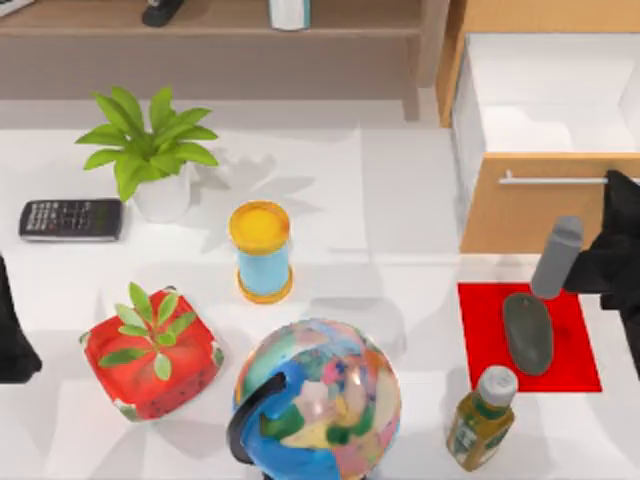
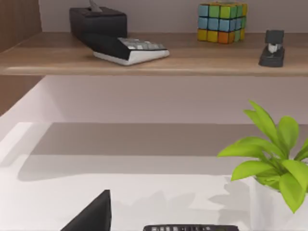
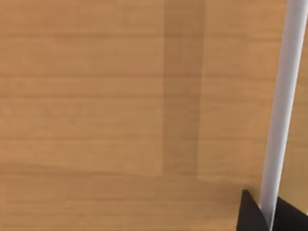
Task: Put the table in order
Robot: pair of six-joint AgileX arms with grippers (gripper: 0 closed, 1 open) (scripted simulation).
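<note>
Plants (image 1: 148,150) x2, globe (image 1: 318,400) x1.

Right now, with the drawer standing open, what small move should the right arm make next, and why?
Probably back the right end effector off the white bar handle: the light-wood drawer already stands open, white inside showing, and a grey computer mouse lies on the red square mat nearby. The left end effector is parked at the white table's left edge.
</note>
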